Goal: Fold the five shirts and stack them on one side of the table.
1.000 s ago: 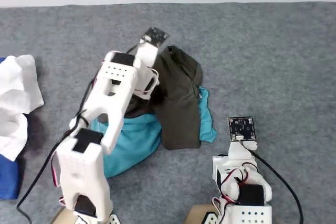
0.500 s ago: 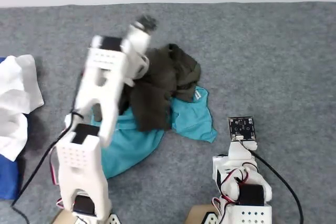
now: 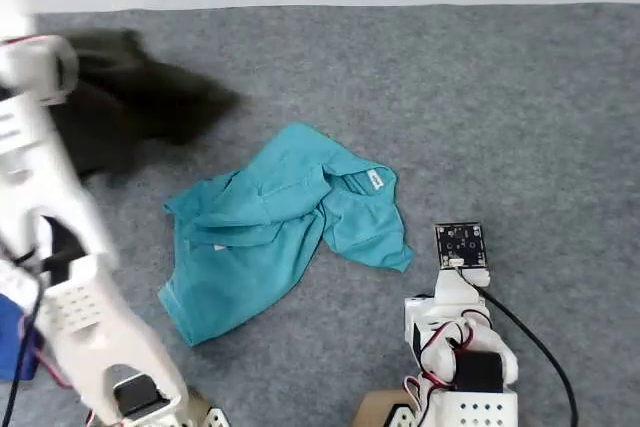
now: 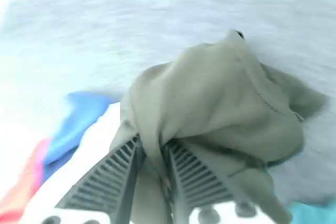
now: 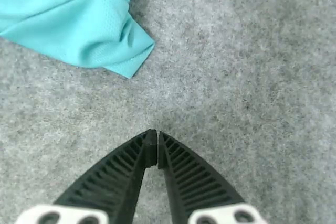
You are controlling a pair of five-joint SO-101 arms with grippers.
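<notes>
Over at the far left of the table, the left gripper is clamped tight on a dark olive shirt, its two ribbed fingers pinching a fold of the cloth between them. The rest of the shirt hangs off in a loose bunch. From above, that olive shirt shows as a dark smear beside the raised left arm, and I cannot tell whether any of it touches the table. Past the gripper, on the left side, lie other clothes: a blue piece and a white one against it, with a strip of reddish-orange at the edge. A teal shirt lies crumpled and unfolded near the middle of the grey felt table cover, loosely bunched with one corner pointing toward the right arm. The right arm sits at the near edge, well apart from the olive shirt. Its right gripper is pressed closed with nothing in it, tips pointing at bare felt just short of the teal corner.
</notes>
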